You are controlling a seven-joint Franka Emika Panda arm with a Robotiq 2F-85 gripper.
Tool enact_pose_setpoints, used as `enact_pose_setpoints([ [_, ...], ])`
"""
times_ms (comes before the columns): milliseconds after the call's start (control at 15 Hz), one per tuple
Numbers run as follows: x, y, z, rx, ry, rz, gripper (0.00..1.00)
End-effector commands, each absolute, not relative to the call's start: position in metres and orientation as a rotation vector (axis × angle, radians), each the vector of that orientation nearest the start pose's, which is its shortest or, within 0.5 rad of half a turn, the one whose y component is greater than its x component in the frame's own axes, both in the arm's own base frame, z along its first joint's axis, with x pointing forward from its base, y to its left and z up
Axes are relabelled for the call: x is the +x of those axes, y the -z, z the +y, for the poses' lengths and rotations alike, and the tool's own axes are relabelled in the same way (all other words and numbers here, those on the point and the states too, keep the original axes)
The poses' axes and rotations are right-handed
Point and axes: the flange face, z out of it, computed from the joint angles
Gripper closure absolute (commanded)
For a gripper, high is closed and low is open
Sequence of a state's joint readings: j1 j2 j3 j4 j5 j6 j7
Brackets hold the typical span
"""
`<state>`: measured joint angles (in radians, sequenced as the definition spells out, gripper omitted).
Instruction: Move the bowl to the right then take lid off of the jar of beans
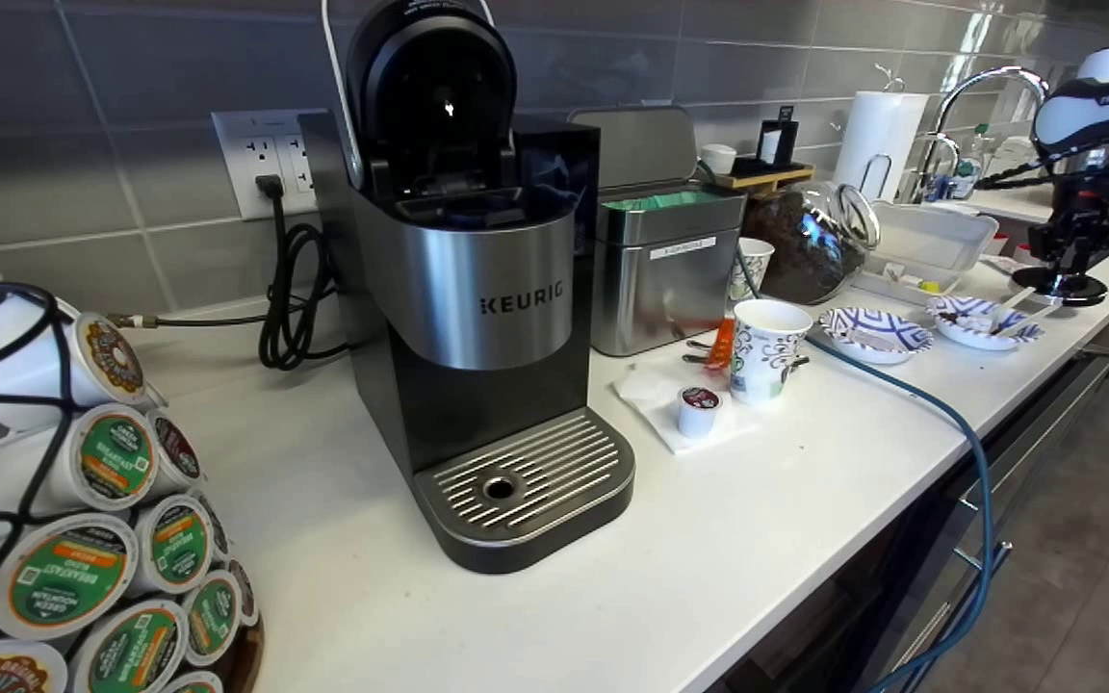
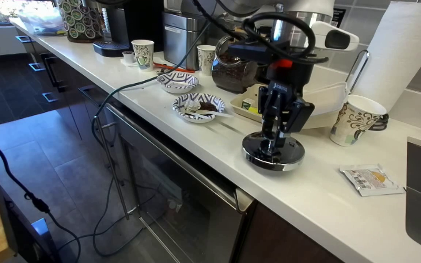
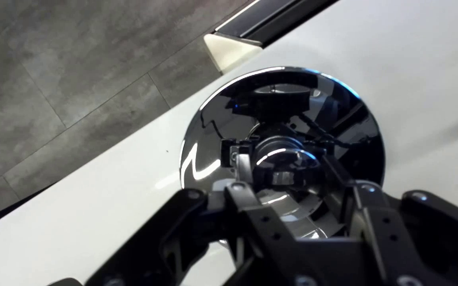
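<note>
Nearest the wrist camera, the gripper [image 3: 284,171] is pointed at the counter [image 2: 320,197]. Farther off, the jar of beans [image 2: 234,75] is seen uncovered. Before it, a blue-and-white bowl [image 2: 177,76] and a matching bowl [image 2: 198,97] are set side by side; which is meant cannot be told. By the counter's front edge the shiny lid [image 2: 287,155] is clamped in the gripper.

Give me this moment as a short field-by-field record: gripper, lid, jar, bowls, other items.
Gripper: closed on the lid, by its knob
Lid position: off the jar, at or just above the counter near its front edge; contact unclear
Jar mouth: uncovered
Bowls: patterned bowl holding utensils; another patterned bowl nearby
Other items: coffee maker, paper towel roll, flat packet
</note>
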<state>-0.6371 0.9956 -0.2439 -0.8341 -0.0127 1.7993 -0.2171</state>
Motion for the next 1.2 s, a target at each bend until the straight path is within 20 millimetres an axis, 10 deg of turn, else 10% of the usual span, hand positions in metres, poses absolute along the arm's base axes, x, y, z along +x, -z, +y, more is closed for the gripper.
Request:
enact_pose_setpoints([
  [0, 0.56, -0.308, -0.562, -3.257, -0.253, 0.87, 0.79],
  [1133, 0.555, -0.294, -0.56, -3.139, -0.275, 0.581, 0.79],
])
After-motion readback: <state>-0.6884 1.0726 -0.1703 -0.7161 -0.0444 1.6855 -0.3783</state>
